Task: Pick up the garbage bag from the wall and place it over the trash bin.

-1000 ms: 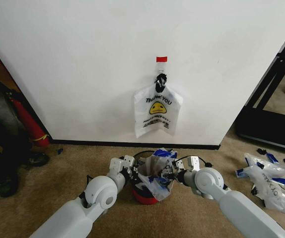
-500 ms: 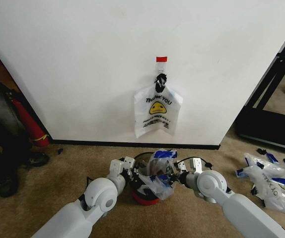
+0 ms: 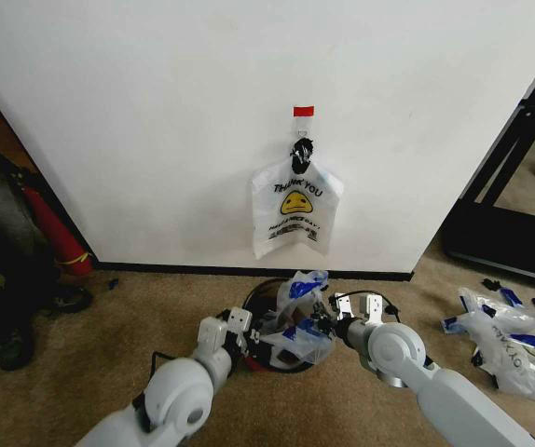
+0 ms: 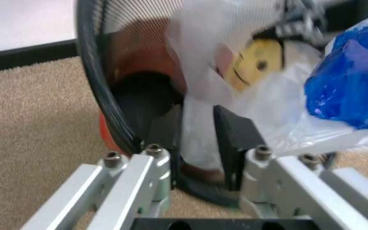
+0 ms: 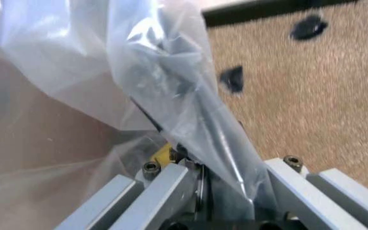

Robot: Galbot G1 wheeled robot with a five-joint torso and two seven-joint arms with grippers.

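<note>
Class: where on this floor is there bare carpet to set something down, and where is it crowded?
Bare carpet lies between the fire extinguisher and the trash bin. It is crowded at the bin, where the right gripper holds the garbage bag, and by the loose bags.

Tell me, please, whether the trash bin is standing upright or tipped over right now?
Tipped: the trash bin leans toward the robot, its black rim facing the camera, with the garbage bag bunched at its mouth.

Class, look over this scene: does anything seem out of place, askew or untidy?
Yes. The trash bin looks tipped toward the robot rather than upright. The garbage bag sits bunched at its rim, not spread over it. Loose bags lie crumpled on the carpet at right.
</note>
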